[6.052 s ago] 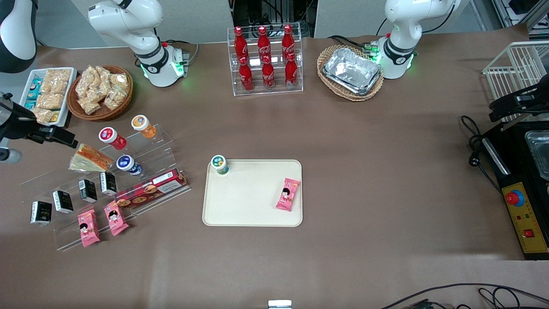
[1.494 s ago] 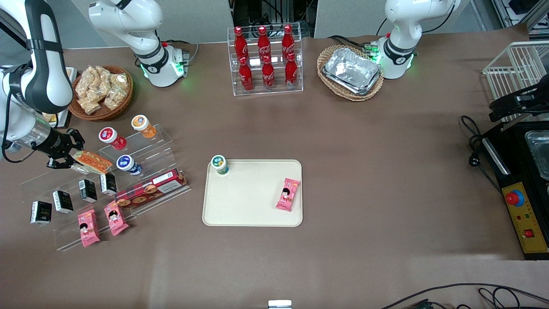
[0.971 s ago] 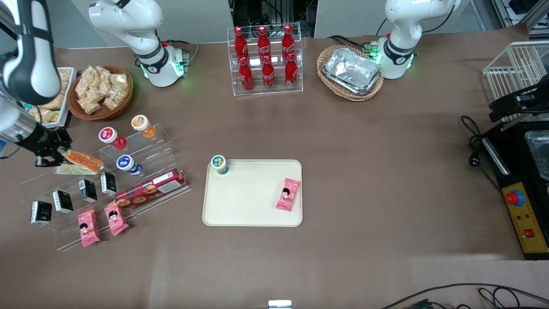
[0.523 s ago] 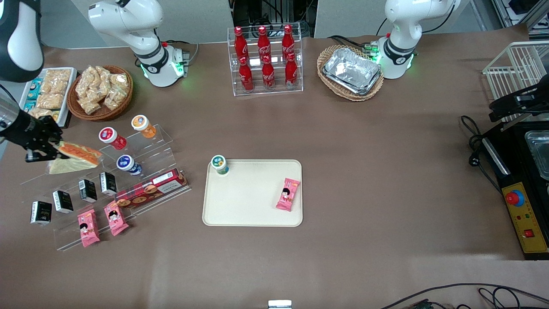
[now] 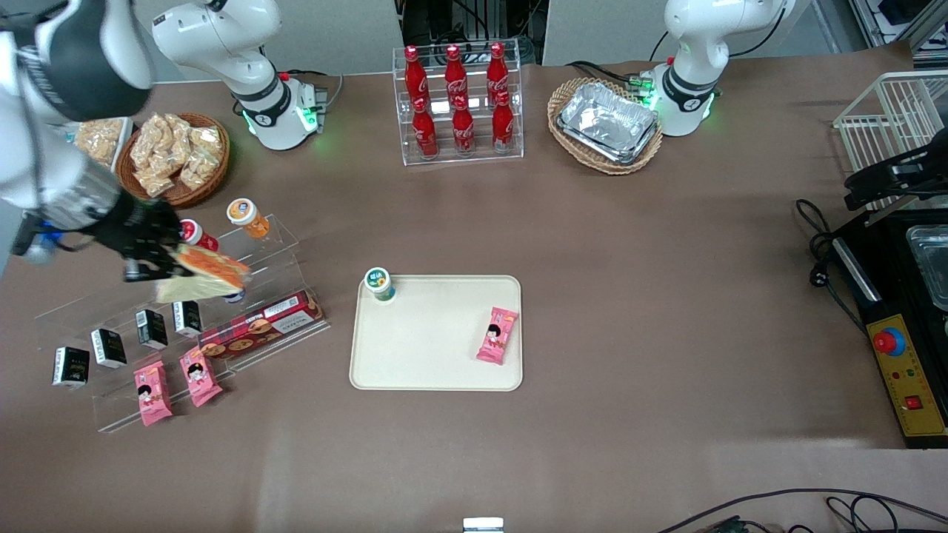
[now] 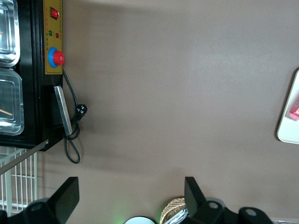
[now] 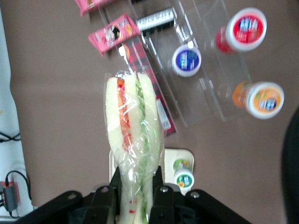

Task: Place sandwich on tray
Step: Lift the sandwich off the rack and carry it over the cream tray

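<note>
**Desk:** So, where is the gripper?

**Me:** My right arm's black two-finger gripper [image 5: 159, 260] hangs above the clear acrylic stepped display stand [image 5: 274, 255] at the working arm's end of the table. Its jaws are clenched on the triangular plastic-wrapped sandwich with pale bread and orange-red filling [image 5: 201, 272]. On my wrist camera the fingers [image 7: 105, 198] squeeze the narrow end of the sandwich [image 7: 133, 154], and the wide end points away from the camera.

**Desk:** Is it touching the stand?

**Me:** It looks lifted, but from the front I cannot tell for sure. It covers most of the blue-lidded cup [image 7: 186, 60] in the front view; only the wrist camera shows that cup whole. The red-lidded cup [image 5: 194, 233] is partly hidden by the gripper's body.

**Desk:** And the tray?

**Me:** I see the large cream-beige rectangular tray with rounded corners [image 5: 429, 348] sitting well apart from the sandwich, near the middle of the table. It carries a small green-and-white lidded cup [image 5: 379, 283] at one corner and a pink snack packet [image 5: 497, 335] near its edge toward the parked arm. On the wrist camera the sandwich hides most of the tray. The parked arm's camera catches only a cut-off edge of it [image 6: 290, 116].
</note>
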